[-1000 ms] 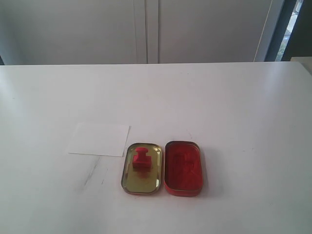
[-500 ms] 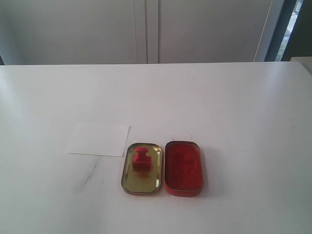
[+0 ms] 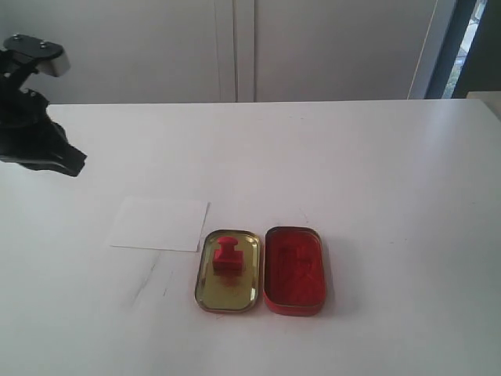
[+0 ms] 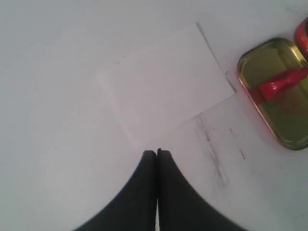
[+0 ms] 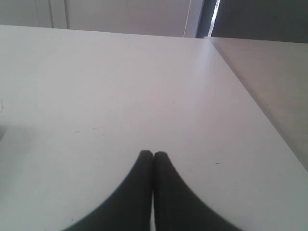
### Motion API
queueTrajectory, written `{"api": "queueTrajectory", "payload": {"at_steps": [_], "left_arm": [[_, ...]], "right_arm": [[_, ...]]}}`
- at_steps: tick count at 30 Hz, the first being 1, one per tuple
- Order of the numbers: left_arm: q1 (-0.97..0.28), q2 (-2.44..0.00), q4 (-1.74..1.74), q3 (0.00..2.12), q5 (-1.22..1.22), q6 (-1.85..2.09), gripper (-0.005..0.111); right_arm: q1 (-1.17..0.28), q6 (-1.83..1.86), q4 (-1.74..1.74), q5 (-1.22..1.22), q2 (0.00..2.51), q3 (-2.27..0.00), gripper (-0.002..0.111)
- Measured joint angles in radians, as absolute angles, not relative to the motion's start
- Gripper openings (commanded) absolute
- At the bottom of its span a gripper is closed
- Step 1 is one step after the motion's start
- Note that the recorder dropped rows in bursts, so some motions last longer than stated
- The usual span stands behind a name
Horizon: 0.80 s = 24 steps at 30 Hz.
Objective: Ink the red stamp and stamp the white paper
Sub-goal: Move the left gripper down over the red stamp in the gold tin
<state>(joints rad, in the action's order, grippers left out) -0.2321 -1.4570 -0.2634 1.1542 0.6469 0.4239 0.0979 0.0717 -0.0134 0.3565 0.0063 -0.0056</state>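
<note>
Left gripper [image 4: 157,153]: black curved fingers pressed together, empty, far left. White paper [image 3: 159,224]: thin matte rectangle, flat. Red stamp [image 3: 227,255]: round knob, square base, upright in glossy gold oval lid [image 3: 205,291]. Red ink tin [image 3: 293,305]: just right of lid. Right gripper [image 5: 153,155]: closed, empty.

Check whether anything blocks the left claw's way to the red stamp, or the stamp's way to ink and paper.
Nothing visible does. Only the flat white paper lies between the shut left claw and the red stamp, which stands upright in the gold lid. The red ink tin sits beside the lid.
</note>
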Motion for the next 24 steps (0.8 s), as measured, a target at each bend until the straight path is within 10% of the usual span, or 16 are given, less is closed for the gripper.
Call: {"api": "queueTrajectory", "payload": {"at_steps": [24], "left_arm": [[-0.482,-1.818,-0.243,1.474,0.75,0.503,0.0]], "right_arm": [[0.098,0.072,-0.013,0.357,0.006,-0.006,0.0]]}}
